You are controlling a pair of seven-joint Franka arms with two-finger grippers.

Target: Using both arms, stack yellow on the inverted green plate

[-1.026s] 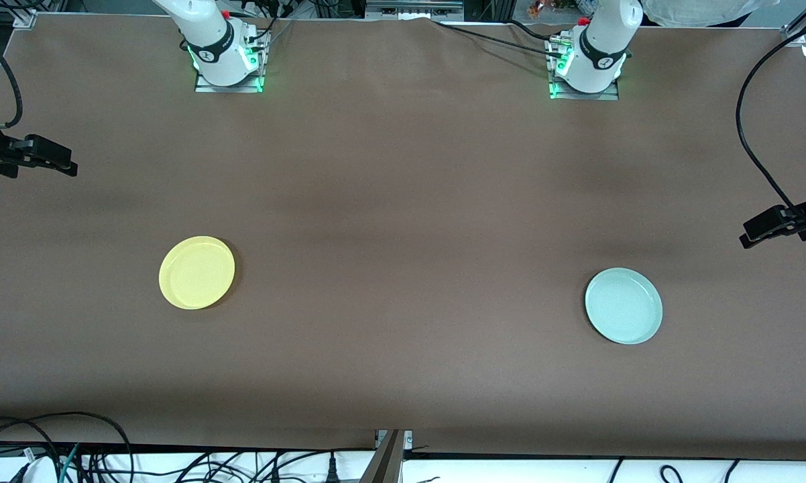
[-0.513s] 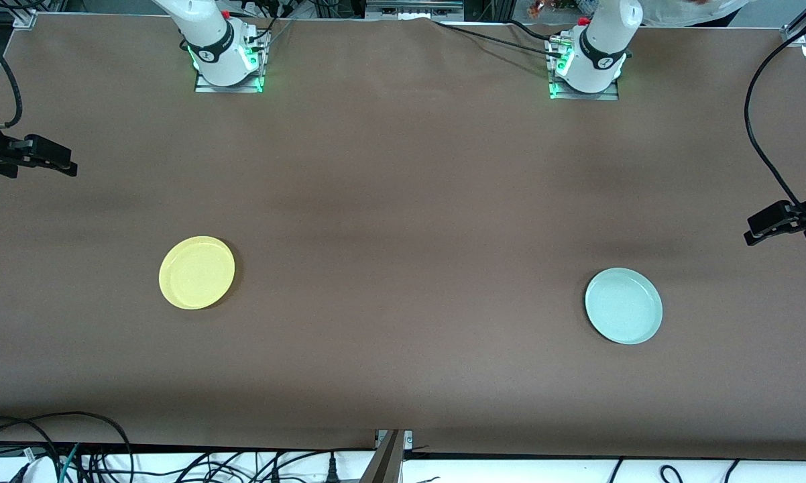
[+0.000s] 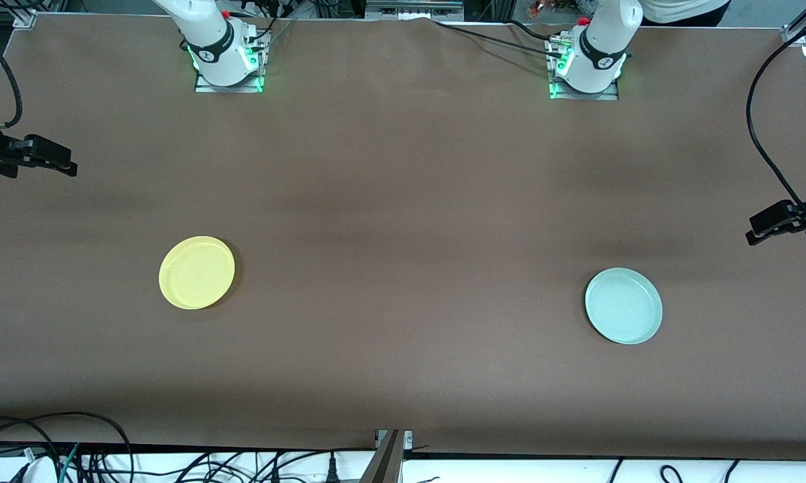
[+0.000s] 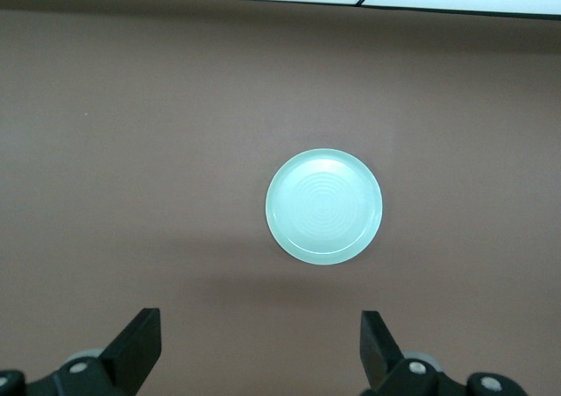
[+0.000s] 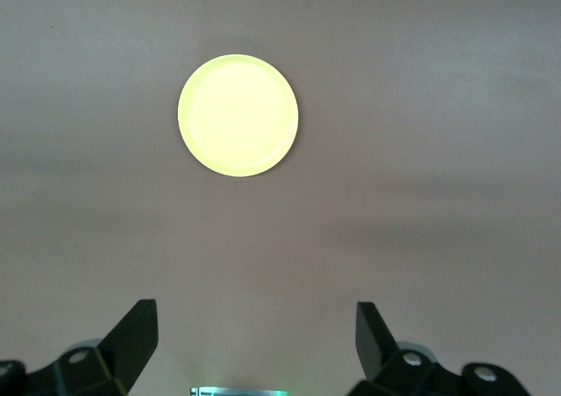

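Observation:
The yellow plate (image 3: 196, 272) lies rim up on the brown table toward the right arm's end; it also shows in the right wrist view (image 5: 238, 116). The pale green plate (image 3: 623, 305) lies rim up toward the left arm's end, and shows in the left wrist view (image 4: 324, 207). My left gripper (image 3: 755, 233) hovers open and empty over the table's edge at the left arm's end, with the green plate well off its fingers (image 4: 259, 348). My right gripper (image 3: 66, 165) hovers open and empty over the right arm's end (image 5: 254, 336), apart from the yellow plate.
Both arm bases (image 3: 227, 64) (image 3: 585, 70) stand along the table edge farthest from the front camera, lit green. Loose black cables (image 3: 74, 449) lie off the table edge nearest the camera. A black cable (image 3: 762, 134) hangs over the left arm's end.
My left gripper has drifted slightly toward the left arm's end of the table. The right gripper and both plates have not moved.

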